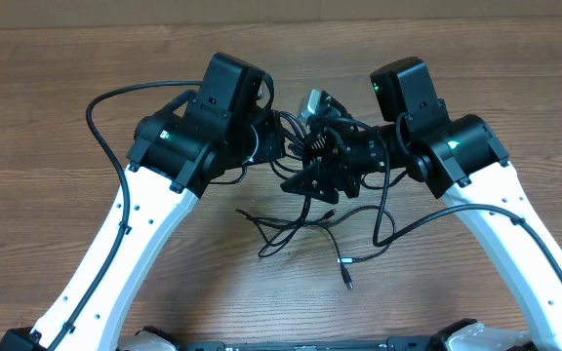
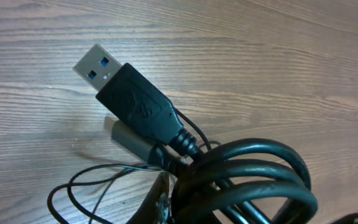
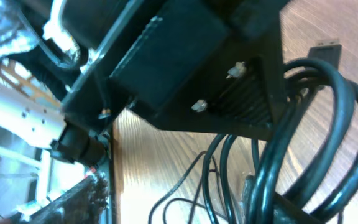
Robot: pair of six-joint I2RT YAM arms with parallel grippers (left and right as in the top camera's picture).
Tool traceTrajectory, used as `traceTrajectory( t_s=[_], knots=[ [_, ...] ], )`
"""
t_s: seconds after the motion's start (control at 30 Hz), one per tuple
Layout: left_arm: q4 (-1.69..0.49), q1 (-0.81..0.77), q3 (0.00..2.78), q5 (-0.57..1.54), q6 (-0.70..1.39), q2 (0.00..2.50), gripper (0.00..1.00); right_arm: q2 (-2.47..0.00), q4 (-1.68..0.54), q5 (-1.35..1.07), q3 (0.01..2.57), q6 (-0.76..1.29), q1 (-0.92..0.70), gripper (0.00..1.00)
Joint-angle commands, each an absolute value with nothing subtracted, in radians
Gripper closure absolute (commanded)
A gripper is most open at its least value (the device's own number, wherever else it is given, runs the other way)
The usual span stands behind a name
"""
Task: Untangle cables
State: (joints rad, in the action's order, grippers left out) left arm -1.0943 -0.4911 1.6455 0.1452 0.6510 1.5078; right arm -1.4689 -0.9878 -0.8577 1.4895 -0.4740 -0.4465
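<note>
A: The left gripper (image 1: 307, 181) is seen clenched at the middle of the pale wood-grain counter (image 1: 57, 58), and a bundle of black flexible cables (image 2: 253, 180) is grasped in it.

B: Confirmed from the left wrist view. The thicker loops are bunched at five o'clock there, pressed right against a gripper finger (image 2: 160, 208).

A: And a black USB plug with a silver metal tip (image 2: 126, 93) is shown sticking out of that bundle, pointed toward ten o'clock.

B: What can be said of the right gripper (image 1: 347, 156)?

A: It is found just beside the left one, at about five o'clock from it. It is partly open and being closed.

B: In that right wrist view, the top is filled by the left gripper's black body. The cable loops are hung under it toward four o'clock, and the plug is glimpsed at one o'clock.

A: From overhead, thinner strands (image 1: 291, 226) are draped toward six o'clock from the two grippers and laid loosely on the counter.

B: Two small plug ends (image 1: 345, 263) are spotted at five o'clock from the grippers, resting on the wood, one just below the other.
</note>
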Motion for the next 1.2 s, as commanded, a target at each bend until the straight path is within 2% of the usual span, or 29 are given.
traceTrajectory(
  t_s=[0.0, 0.1, 0.23, 0.73, 0.9, 1.17],
  knots=[
    [-1.085, -0.499, 1.658, 0.189, 0.634, 1.505, 0.96, -1.465, -0.982, -0.836, 1.493, -0.48, -0.454, 0.94],
    [-1.131, -0.498, 1.658, 0.101, 0.641, 1.505, 0.96, -1.471, -0.979, -0.832, 1.494, -0.468, -0.454, 0.96],
    [-1.264, -0.457, 1.658, -0.089, 0.975, 1.505, 0.96, -1.447, -0.967, -0.869, 1.494, -0.477, -0.452, 0.96],
    [-1.29, -0.36, 1.658, -0.028, 1.1, 1.505, 0.96, -1.448, -0.943, -0.885, 1.493, -0.484, -0.448, 0.96],
    [-1.287, -0.36, 1.658, -0.003, 0.91, 1.505, 0.96, -1.448, -0.905, -0.688, 1.493, -0.326, -0.448, 0.96],
    [-1.287, -0.359, 1.658, -0.008, 0.882, 1.505, 0.96, -1.448, -0.895, -0.23, 1.493, 0.062, -0.448, 0.96]
  ],
)
